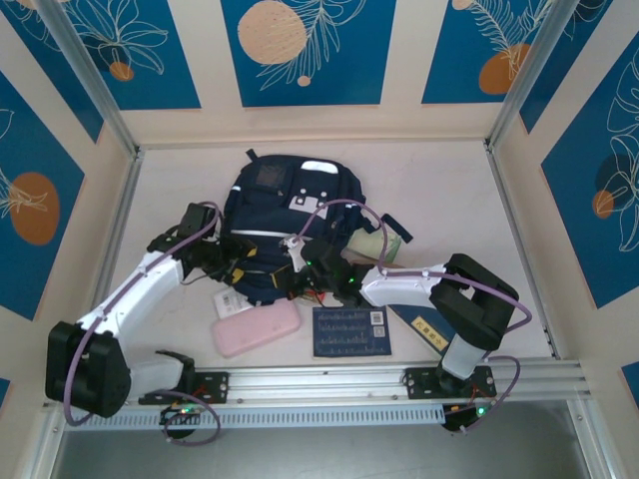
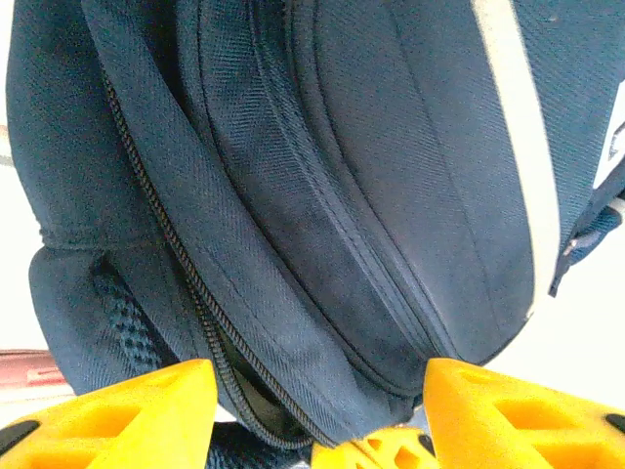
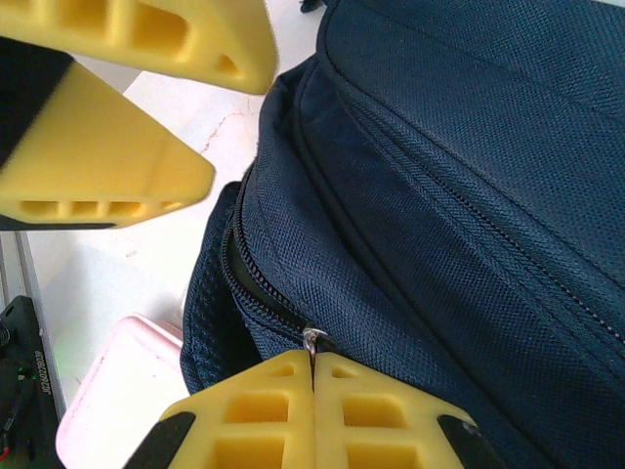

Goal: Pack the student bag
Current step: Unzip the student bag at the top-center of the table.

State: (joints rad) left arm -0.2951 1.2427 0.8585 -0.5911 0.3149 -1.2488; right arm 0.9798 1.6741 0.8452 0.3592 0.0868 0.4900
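The student bag (image 1: 285, 205), navy with white stripes, lies flat in the middle of the table. Its main zipper (image 3: 256, 293) is partly undone at the near end, showing a dark gap. My right gripper (image 3: 313, 357) is shut on the metal zipper pull (image 3: 312, 339) at the bag's near edge; in the top view the right gripper (image 1: 302, 273) sits there. My left gripper (image 2: 320, 379) is open, its yellow fingers (image 2: 127, 415) straddling the bag's near left corner. In the top view the left gripper (image 1: 240, 261) is just left of the right one.
A pink case (image 1: 256, 327) lies on the table in front of the bag, with a blue booklet (image 1: 349, 331) to its right. A pale green item (image 1: 371, 242) rests by the bag's right side. A dark strap (image 1: 397, 228) trails right. Walls enclose the table.
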